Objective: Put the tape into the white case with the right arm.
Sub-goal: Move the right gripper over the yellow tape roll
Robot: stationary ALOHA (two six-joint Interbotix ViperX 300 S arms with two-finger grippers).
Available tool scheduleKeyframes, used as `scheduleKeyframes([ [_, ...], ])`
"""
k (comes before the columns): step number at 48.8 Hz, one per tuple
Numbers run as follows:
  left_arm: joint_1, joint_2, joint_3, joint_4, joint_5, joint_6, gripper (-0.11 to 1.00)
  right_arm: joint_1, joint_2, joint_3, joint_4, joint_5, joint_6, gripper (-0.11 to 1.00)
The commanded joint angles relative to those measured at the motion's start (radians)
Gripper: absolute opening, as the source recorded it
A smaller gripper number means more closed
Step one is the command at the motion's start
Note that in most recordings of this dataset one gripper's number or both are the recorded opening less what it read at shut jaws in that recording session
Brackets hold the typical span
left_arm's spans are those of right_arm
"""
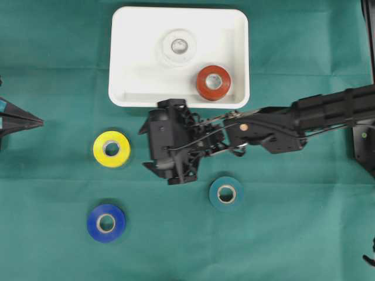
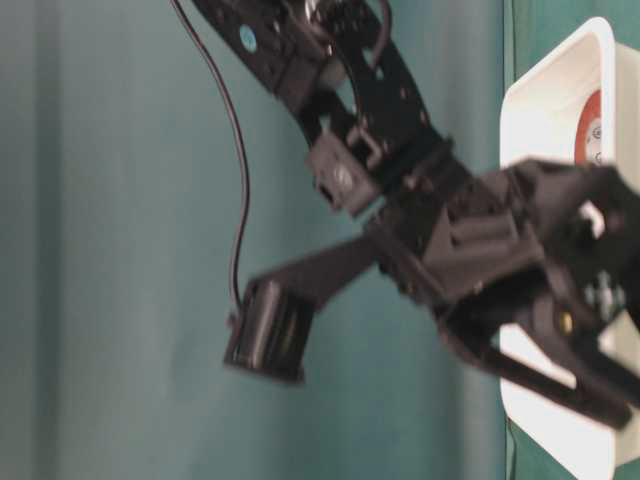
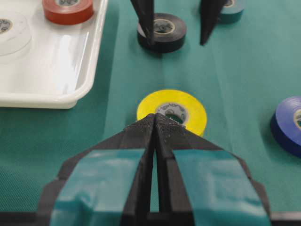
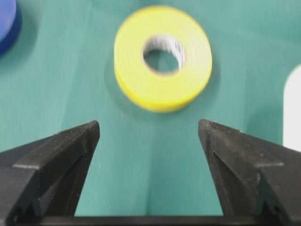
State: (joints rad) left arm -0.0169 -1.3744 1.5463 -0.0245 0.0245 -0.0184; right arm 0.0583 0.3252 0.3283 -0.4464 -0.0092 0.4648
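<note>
You're partway done: the white case [image 1: 126, 88] is already holding a red roll [image 1: 213, 82] and a clear roll [image 1: 179, 46]. Your right gripper [image 4: 149, 141] is hanging spread and empty, with the yellow tape [image 4: 162, 57] lying on the worktop [image 1: 293, 234] just ahead of its tips, the case beside it. Blue [image 1: 106, 222], teal [image 1: 226, 193] and black [image 3: 162, 32] rolls are waiting outside. The left gripper [image 3: 155, 123] is sitting pressed together.

The white case [image 1: 126, 88] holds 2 rolls; the right pincer [image 1: 146, 149] hovers beside the yellow roll [image 1: 111, 148].
</note>
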Motion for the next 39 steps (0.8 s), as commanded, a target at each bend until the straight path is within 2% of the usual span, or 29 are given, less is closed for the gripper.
scheduleKeyframes([
  [1, 0.002, 0.008, -0.009, 0.0, -0.008, 0.002, 0.0, 0.003, 0.005, -0.057, -0.002, -0.003, 0.002, 0.52],
  [24, 0.002, 0.008, -0.009, 0.0, -0.009, 0.002, 0.0, 0.012, 0.118, -0.23, 0.002, 0.026, 0.012, 0.52],
  [39, 0.002, 0.008, -0.009, 0.0, -0.009, 0.002, 0.0, 0.012, 0.155, -0.273, 0.002, 0.054, 0.012, 0.52],
])
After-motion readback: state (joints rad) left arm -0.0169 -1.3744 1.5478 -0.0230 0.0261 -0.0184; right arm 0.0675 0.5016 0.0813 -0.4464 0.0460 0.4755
